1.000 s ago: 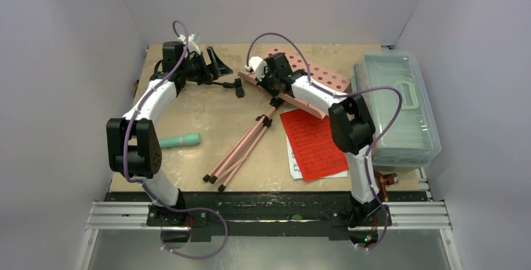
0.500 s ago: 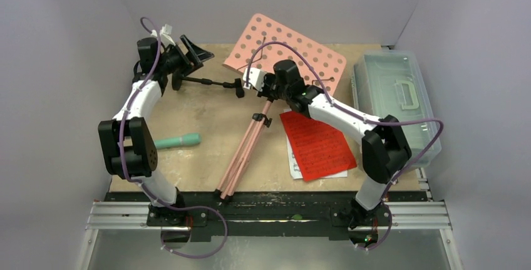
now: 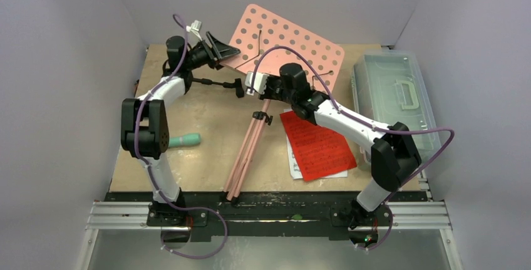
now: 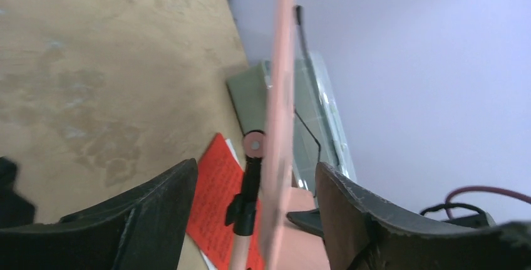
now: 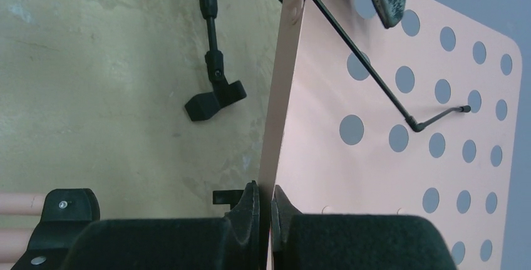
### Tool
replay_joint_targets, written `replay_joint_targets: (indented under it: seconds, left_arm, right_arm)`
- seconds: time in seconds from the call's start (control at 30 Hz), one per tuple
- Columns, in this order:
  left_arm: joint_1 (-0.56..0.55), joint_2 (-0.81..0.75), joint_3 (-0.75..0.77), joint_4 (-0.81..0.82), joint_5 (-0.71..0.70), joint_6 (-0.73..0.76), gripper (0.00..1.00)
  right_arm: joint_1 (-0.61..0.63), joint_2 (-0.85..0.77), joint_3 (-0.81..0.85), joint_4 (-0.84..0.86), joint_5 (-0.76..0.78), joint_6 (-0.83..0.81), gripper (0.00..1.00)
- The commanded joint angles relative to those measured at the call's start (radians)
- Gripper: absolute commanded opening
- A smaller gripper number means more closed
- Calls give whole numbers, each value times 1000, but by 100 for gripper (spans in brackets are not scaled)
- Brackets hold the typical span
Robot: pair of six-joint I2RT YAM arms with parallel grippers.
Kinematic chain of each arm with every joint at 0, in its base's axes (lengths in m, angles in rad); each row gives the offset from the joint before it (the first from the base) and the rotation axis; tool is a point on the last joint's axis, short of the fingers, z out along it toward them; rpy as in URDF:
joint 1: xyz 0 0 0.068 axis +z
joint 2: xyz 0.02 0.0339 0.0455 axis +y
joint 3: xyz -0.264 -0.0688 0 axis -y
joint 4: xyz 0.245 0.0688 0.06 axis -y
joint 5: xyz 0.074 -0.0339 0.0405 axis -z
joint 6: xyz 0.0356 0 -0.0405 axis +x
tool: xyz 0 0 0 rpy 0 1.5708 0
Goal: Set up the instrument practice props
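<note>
Right gripper clamps the lower edge of the pink music stand. Left gripper, jaws spread, straddles another edge.

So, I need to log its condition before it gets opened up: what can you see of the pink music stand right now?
The pink music stand looks like painted metal. Its perforated tray has round holes and black wire page holders, and is raised off the table, tilted. The legs are folded together, running from a black collar to feet at the table's near edge. The right gripper is shut on the tray's edge; the open left gripper straddles another edge.
</note>
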Motion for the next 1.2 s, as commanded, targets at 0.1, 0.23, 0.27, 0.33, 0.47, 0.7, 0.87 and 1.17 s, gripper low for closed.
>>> replay_joint_targets:
  seconds: [0.1,0.23,0.27,0.33,0.47,0.7,0.87,1.17]
  left_arm:
    - [-72,105,14,789,141,-533,54]
    - [-78,185,39,1092,119,-780,27]
    - [-79,186,40,1095,113,-783,22]
    - [-78,162,29,1008,110,-700,8]
    - [-77,25,26,541,97,-290,0]
    - [-71,-179,76,-53,11,244,0]
    - [-67,-250,48,-49,-9,238,0]
    - [-59,-354,144,-125,-63,219,0]
  right_arm:
    - [14,-143,6,273,29,-120,0]
    - [17,-168,-21,287,33,-94,0]
    - [18,-176,-29,291,35,-88,0]
    - [19,-191,-41,294,43,-76,0]
    - [19,-215,-28,227,93,-12,8]
    - [-5,-287,-14,27,167,471,91]
    - [-7,-430,-117,-57,138,603,99]
    - [-87,-622,-220,-107,202,899,99]
